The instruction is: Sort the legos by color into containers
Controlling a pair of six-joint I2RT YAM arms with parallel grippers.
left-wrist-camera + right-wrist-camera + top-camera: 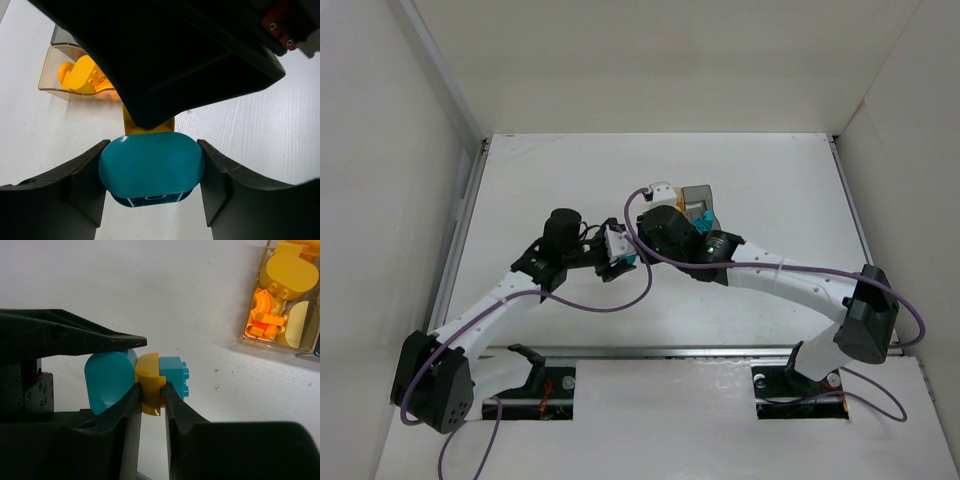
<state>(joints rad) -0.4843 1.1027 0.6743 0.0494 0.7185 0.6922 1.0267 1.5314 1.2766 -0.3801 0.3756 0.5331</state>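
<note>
Between the two arms hangs a small stack of legos: a teal rounded piece [107, 382], a yellow piece [148, 371] and a teal studded brick [172, 371]. My right gripper [152, 390] is shut on the yellow piece. My left gripper [151, 170] has its fingers pressed against both sides of the teal rounded piece [150, 165]. The orange-amber container [248, 332] holds several yellow and orange legos and also shows in the left wrist view [50, 75]. From above, the containers [698, 193] sit just behind the right gripper [645, 238], partly hidden by it.
White walls close in the table [770, 180] on the left, back and right. Both arms cross the middle, meeting near the left gripper [620, 255]. The right arm's black wrist [175, 60] fills the upper left wrist view.
</note>
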